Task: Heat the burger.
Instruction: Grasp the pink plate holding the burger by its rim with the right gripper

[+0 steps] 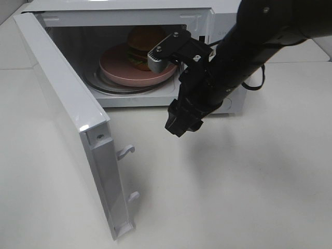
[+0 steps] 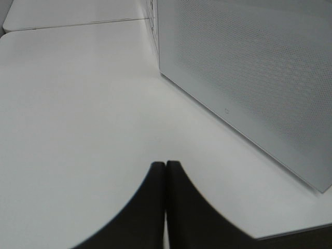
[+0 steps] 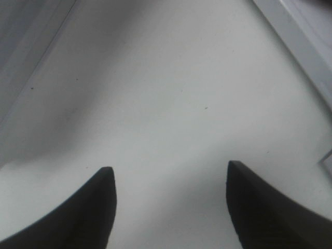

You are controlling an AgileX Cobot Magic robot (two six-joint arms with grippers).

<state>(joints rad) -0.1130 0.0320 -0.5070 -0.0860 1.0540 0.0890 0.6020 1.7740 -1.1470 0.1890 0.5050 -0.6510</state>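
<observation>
Standing apart and empty: right jaws, pointed down at bare table [image 1: 233, 181] just in front of the microwave [image 1: 220, 18] mouth.
Right arm [image 1: 249, 52]: comes in from the table's far right corner and crosses the oven front.
Left jaws: together, tips touching, gripping nothing, high over the table.
Burger [image 1: 141, 44]: upright on a pink plate [image 1: 122, 72], which sits on the turntable [image 1: 104, 88] inside the cavity.
Door [image 1: 62, 98]: swung wide toward the table's left edge, latch hooks [image 1: 126, 151] exposed.
Progress, as judged: loading is done and the jaws are clear of the plate. Left to do: shut the door, then set and start the heating. The controls are hidden behind the arm.
Views: only the high camera shows the burger, plate and cavity. Only the right wrist camera shows the gap between the right jaws plainly. Only the left wrist camera shows the left jaws, plus a dotted white panel [image 2: 249, 78], probably the door's outer face. The left arm is absent from the high view.
</observation>
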